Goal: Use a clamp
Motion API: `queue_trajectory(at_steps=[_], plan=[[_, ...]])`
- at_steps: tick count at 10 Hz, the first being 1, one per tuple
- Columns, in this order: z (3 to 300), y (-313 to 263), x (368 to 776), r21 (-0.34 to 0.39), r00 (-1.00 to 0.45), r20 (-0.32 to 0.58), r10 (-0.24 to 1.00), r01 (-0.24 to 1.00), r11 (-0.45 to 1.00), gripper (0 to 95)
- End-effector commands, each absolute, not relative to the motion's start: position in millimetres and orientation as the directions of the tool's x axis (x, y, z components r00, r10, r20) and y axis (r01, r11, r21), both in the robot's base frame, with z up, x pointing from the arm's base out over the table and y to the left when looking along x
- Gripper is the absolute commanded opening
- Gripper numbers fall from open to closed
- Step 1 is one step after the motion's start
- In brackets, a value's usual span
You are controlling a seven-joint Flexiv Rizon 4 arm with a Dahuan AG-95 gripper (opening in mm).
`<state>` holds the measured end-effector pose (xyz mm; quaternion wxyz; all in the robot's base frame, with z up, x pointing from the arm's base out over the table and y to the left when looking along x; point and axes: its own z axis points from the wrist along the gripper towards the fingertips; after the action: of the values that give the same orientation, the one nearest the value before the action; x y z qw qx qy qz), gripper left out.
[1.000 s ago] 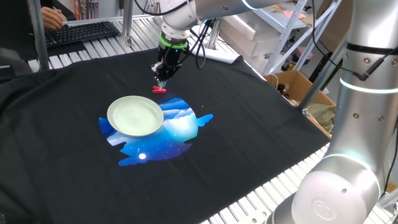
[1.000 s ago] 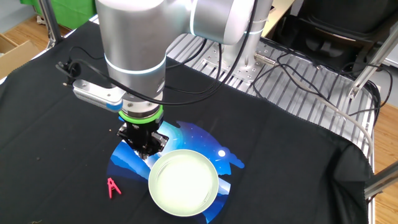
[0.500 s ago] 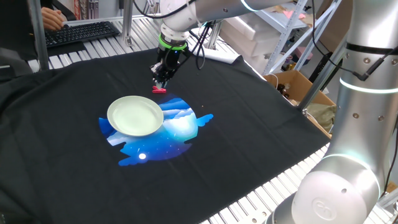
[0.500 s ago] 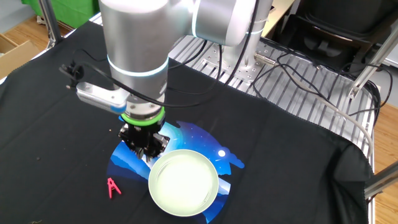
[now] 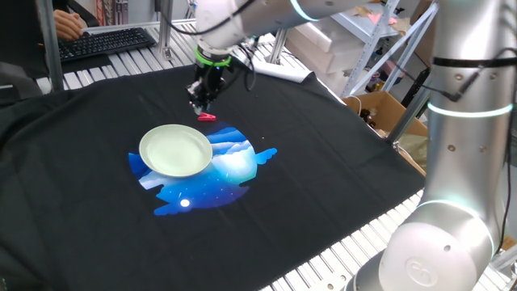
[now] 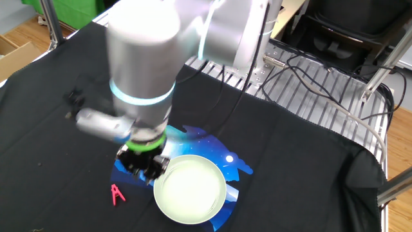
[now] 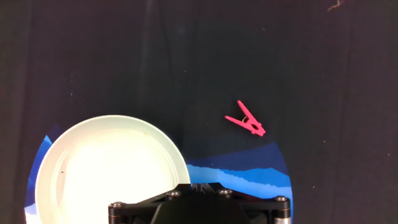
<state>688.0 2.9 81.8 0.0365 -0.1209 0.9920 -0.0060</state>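
Observation:
The clamp, a tiny red peg-like clip, lies flat on the black cloth just beyond the blue patch. It also shows in one fixed view and in the other fixed view. The pale green plate rests on the blue patch, and also shows in the other fixed view and the hand view. My gripper hangs above the cloth just beside the clamp, apart from it, with its fingers slightly parted and empty. It is motion-blurred in the other fixed view.
A blue printed patch lies under the plate on the black cloth. A keyboard and a person's hand are at the far edge. A cardboard box stands off the table's right side. Cables cross the metal slats.
My gripper has moved only slightly over the cloth. The clamp and plate have not moved.

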Motion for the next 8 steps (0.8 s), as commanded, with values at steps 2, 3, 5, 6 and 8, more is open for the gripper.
queue_trajectory(at_steps=[2, 3, 5, 6, 8], plan=[[74, 0, 709, -0.015, -0.968, -0.075, -0.241, -0.240, 0.971, 19.0], [68, -3, 719, -0.015, -0.968, -0.077, -0.241, -0.240, 0.971, 19.0], [60, -9, 730, -0.016, -0.967, -0.085, -0.240, -0.240, 0.971, 19.0], [54, -11, 736, -0.013, -0.967, -0.090, -0.240, -0.240, 0.971, 19.0], [45, -16, 742, -0.016, -0.965, -0.102, -0.240, -0.240, 0.971, 19.0]])
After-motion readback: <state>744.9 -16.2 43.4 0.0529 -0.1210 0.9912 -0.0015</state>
